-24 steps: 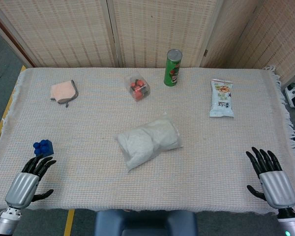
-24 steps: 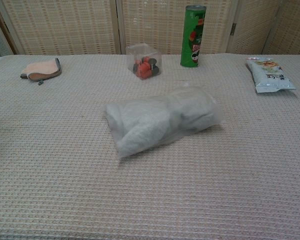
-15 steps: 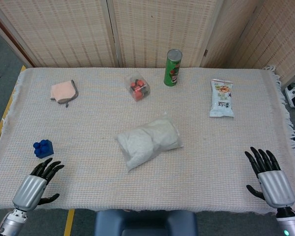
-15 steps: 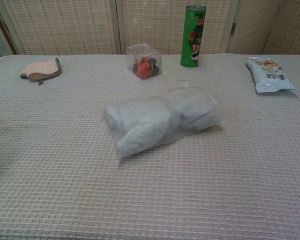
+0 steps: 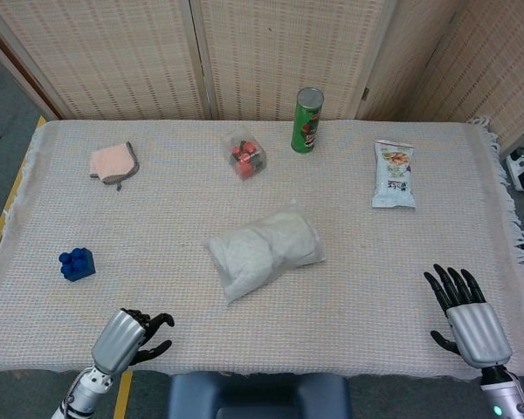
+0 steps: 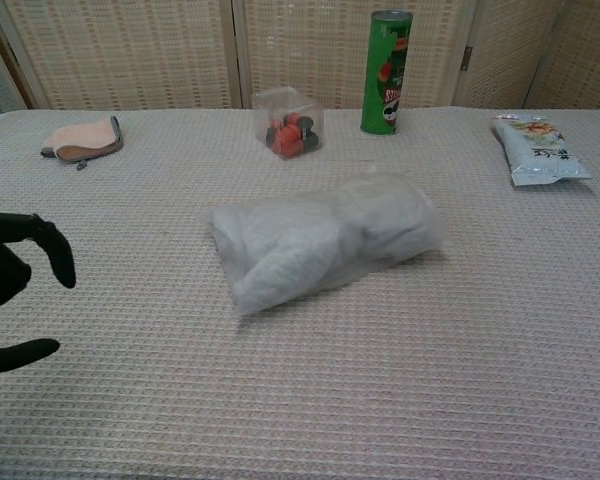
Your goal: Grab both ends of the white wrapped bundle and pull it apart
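Note:
The white wrapped bundle (image 5: pixel 264 249) (image 6: pixel 325 240) lies at the middle of the table, tilted, in clear plastic. My left hand (image 5: pixel 129 339) (image 6: pixel 15 287) is at the table's near edge, left of the bundle and apart from it, fingers curved and apart with nothing in them. Over the near right corner my right hand (image 5: pixel 467 316) is held with fingers spread, holding nothing, far from the bundle. The chest view does not show the right hand.
A blue brick (image 5: pixel 77 263) sits near the left edge. At the back are a pink cloth (image 5: pixel 113 163), a clear box of red pieces (image 5: pixel 244 154), a green can (image 5: pixel 306 120) and a snack bag (image 5: pixel 393 174). A woven screen stands behind the table.
My left hand has swung right along the near edge, towards the bundle, and now shows in the chest view. The right hand has shifted slightly left. The bundle has not moved.

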Action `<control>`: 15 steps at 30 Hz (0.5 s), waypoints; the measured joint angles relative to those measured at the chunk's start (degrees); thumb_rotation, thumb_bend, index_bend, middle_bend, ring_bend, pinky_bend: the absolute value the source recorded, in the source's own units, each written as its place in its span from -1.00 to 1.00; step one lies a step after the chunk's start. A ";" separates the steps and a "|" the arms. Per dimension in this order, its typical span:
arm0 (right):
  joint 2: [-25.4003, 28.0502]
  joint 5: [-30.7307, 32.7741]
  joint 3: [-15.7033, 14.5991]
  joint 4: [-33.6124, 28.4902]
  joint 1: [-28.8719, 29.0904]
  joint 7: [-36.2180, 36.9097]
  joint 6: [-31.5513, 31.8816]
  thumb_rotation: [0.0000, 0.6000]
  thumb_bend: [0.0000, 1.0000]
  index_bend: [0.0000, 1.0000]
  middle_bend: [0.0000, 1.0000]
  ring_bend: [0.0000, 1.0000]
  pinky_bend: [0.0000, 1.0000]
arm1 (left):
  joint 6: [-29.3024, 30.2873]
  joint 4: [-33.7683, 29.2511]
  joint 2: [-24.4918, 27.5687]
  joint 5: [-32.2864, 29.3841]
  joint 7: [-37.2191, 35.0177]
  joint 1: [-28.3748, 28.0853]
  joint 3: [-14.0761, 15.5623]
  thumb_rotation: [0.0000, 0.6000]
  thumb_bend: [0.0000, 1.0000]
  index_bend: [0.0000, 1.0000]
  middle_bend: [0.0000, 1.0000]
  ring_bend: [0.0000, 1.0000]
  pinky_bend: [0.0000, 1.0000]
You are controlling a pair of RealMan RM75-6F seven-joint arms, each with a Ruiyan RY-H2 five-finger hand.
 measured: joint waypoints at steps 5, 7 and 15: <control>-0.13 -0.04 0.55 0.14 -0.26 0.15 0.58 1.00 -0.81 -1.00 -1.00 -1.00 -1.00 | -3.52 3.97 -6.67 -1.88 1.68 -2.39 -1.52 1.00 -0.53 0.00 1.00 1.00 1.00; -0.12 -0.01 1.07 0.33 -0.40 0.67 1.22 1.00 -0.81 -1.00 -1.00 -1.00 -1.00 | -4.39 5.08 -8.89 -2.47 2.27 -2.98 -1.71 1.00 -0.55 0.02 1.00 1.00 1.00; 0.43 2.19 2.63 0.80 -0.44 2.36 0.68 1.00 -0.81 -1.00 -1.00 -1.00 -1.00 | -6.96 10.52 -17.84 -4.94 5.80 -5.55 -3.11 1.00 -0.55 0.02 1.00 1.00 1.00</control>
